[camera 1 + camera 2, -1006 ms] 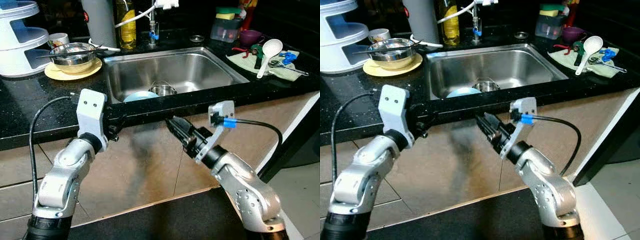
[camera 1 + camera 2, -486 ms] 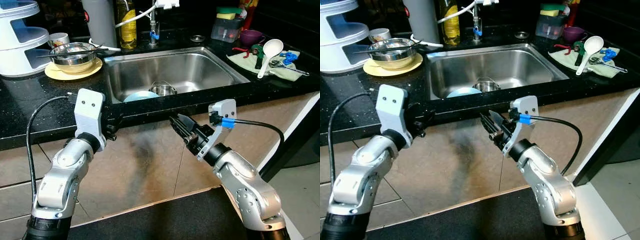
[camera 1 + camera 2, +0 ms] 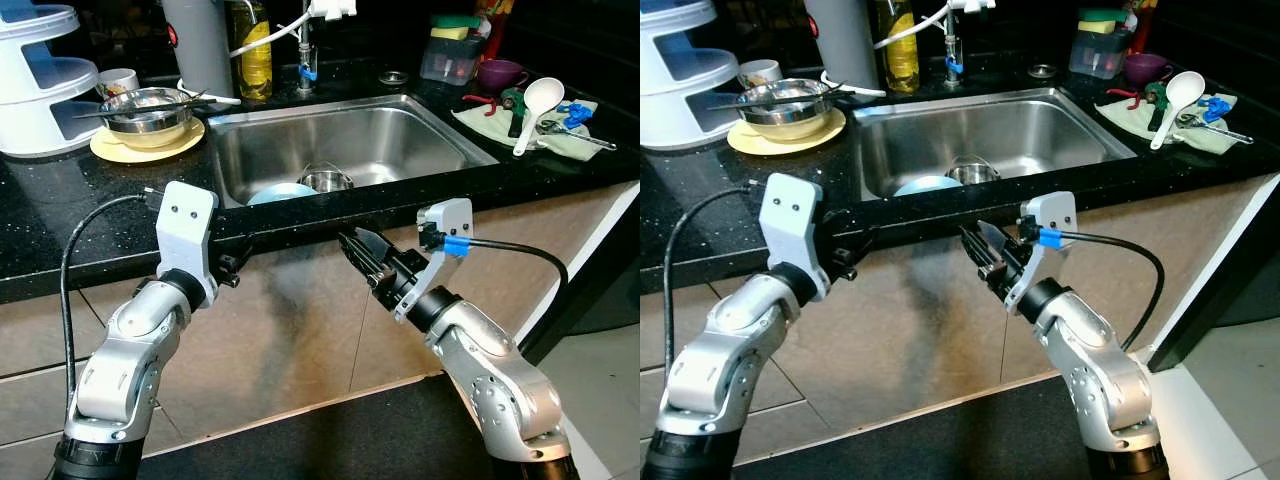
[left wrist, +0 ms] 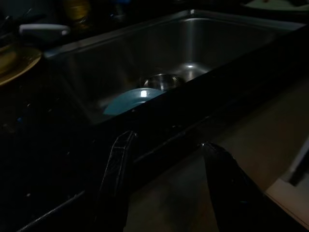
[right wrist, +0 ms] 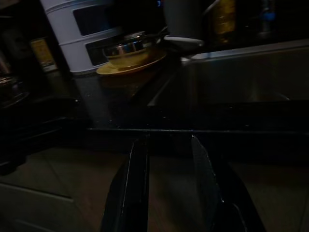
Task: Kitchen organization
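A steel sink (image 3: 400, 135) is set in the black counter (image 3: 60, 215); in it lie a blue plate (image 3: 280, 191) and a small steel bowl (image 3: 325, 180). Both grippers hover just below the counter's front edge, in front of the sink. My left gripper (image 3: 235, 264) is open and holds nothing; in the left wrist view its fingers (image 4: 116, 169) stand wide apart, pointing at the plate (image 4: 128, 99). My right gripper (image 3: 352, 246) is open and holds nothing, its fingers (image 5: 137, 179) aimed at the counter edge.
At the back left, a steel bowl (image 3: 146, 108) sits on a yellow plate (image 3: 145, 145), beside a white rack (image 3: 35, 80) and a mug (image 3: 118, 78). A faucet (image 3: 305, 50) and an oil bottle (image 3: 253, 50) stand behind the sink. A white spoon (image 3: 535, 105) and utensils lie on a cloth (image 3: 500, 125) at the right.
My left arm has drifted slightly right. My right gripper rose a little toward the counter edge, then held still. Nothing was grasped.
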Controlling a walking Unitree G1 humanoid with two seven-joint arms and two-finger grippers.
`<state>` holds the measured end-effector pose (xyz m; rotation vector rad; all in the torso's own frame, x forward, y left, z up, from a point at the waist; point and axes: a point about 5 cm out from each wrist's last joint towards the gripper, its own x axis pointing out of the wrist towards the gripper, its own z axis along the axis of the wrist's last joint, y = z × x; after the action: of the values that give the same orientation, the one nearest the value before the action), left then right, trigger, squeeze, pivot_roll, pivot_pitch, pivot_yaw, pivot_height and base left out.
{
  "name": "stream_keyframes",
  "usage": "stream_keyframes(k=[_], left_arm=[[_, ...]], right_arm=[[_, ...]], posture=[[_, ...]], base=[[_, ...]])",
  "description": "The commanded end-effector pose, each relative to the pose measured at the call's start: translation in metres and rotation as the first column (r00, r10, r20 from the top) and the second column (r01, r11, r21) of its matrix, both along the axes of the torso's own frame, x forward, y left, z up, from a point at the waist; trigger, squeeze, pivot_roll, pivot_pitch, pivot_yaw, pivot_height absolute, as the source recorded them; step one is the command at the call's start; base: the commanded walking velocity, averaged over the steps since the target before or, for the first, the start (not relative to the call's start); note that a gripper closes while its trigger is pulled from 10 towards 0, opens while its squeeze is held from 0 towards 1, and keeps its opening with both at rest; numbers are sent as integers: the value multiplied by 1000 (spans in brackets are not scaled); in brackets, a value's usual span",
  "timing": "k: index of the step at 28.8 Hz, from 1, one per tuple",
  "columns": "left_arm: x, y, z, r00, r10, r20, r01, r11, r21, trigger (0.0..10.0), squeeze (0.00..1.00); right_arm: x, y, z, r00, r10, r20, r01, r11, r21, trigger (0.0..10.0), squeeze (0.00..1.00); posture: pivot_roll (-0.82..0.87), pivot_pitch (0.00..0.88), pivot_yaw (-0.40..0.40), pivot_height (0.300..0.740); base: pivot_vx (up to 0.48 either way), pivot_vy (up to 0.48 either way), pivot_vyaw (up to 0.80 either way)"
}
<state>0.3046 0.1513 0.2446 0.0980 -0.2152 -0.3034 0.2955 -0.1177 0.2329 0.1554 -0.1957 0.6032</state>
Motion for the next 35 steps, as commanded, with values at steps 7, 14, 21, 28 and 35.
stream_keyframes(k=[7, 14, 21, 28, 35], left_arm=[[-1, 3, 0, 1000, 1, -4, -1, 1000, 6, 10000, 0], [-1, 3, 0, 1000, -7, -4, 7, 1000, 8, 10000, 0], [-1, 3, 0, 1000, -9, -7, 9, 1000, 11, 10000, 0], [0, 3, 0, 1000, -9, -9, 9, 1000, 12, 10000, 0], [0, 1, 0, 1000, -20, -15, 20, 1000, 11, 10000, 0]], right_arm=[[-1, -2, -2, 1000, 4, -7, -4, 1000, 16, 10000, 0], [0, -3, -2, 1000, 2, -9, -2, 1000, 18, 10000, 0], [0, -2, -2, 1000, 0, -9, 0, 1000, 22, 10000, 0], [0, -2, -2, 1000, -2, -10, 2, 1000, 25, 10000, 0], [0, -2, -3, 1000, -5, -13, 5, 1000, 27, 10000, 0]], posture=[[-66, 137, 11, 740], [-64, 138, 12, 740], [-62, 137, 13, 740], [-62, 138, 15, 740], [-62, 143, 19, 740]], base=[[0, 386, 0], [0, 384, 0], [0, 387, 0], [0, 385, 0], [0, 385, 0]])
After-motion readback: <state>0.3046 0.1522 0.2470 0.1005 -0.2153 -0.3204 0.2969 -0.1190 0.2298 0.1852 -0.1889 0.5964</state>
